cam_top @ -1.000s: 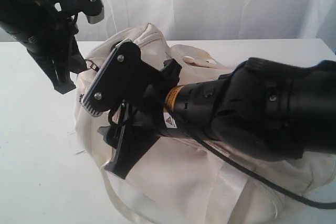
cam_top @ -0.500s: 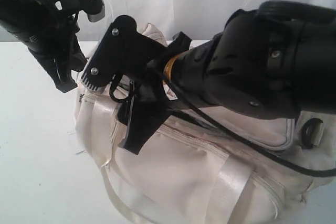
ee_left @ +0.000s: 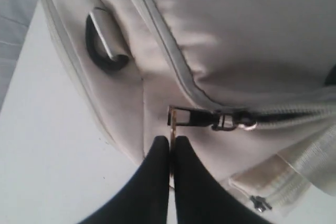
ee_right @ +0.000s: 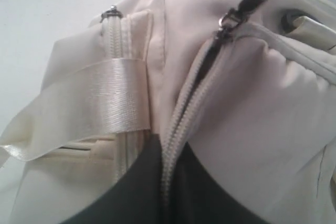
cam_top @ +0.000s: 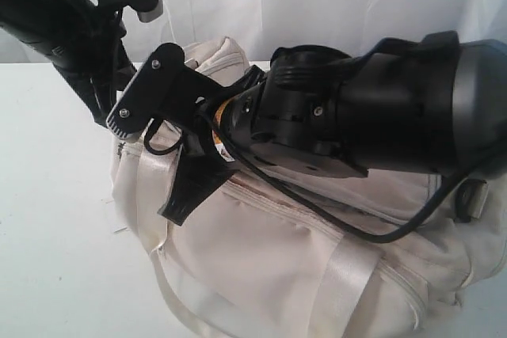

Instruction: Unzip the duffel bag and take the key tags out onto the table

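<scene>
Duffel bag [ee_left: 252, 40]: both wrists show pinched pull [ee_left: 189, 117].

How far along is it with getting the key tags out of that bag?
Done: both end effectors have a grip. In hand: the left end effector pinches the zipper pull while the right end effector clamps the duffel bag at the zip seam; only a short dark gap shows behind the slider. Left: most of the unzipping, then the key tags, not in view, onto the table.
</scene>
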Controlling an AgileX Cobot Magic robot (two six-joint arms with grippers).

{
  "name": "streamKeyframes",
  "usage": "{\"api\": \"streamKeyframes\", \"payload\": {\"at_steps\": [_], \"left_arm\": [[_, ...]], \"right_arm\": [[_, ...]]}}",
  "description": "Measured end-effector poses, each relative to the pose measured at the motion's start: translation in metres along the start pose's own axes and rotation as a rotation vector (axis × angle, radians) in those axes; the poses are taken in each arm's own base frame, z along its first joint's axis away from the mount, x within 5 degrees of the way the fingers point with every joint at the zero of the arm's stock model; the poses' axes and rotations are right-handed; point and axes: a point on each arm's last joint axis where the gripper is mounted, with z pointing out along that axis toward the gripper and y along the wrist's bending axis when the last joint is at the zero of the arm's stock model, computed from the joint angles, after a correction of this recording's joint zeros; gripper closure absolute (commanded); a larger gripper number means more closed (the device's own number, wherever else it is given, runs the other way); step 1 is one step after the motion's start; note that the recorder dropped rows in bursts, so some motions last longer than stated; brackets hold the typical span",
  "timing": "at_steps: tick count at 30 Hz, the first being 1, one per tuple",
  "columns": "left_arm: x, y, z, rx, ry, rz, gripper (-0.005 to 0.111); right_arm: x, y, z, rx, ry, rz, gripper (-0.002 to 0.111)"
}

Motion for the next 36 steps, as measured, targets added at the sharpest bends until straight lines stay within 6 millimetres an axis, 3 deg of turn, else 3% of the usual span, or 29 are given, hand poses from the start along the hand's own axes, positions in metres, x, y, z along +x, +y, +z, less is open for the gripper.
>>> {"api": "streamKeyframes", "payload": {"at_steps": [4, 16, 29, 36], "left_arm": [[-0.005, 0.005, 0.005, -0.048, -0.051, 0.013, 0.107], [-0.013, 0.014, 0.048, -0.119, -0.11, 0.035, 0.107], [-0.022, 0.023, 0.082, -0.27, -0.211, 0.237, 0.107], [-0.027, 0.025, 0.102, -0.358, -0.272, 0.309, 0.107]], "right_arm": [[-0.001, 0.001, 0.0, -0.003, -0.002, -0.001, 0.108], [0.0, 0.009, -0.001, -0.014, 0.017, -0.016, 0.108], [0.019, 0.02, 0.004, -0.05, 0.026, -0.067, 0.108], [0.02, 0.021, 0.004, -0.054, 0.02, -0.079, 0.108]]}}
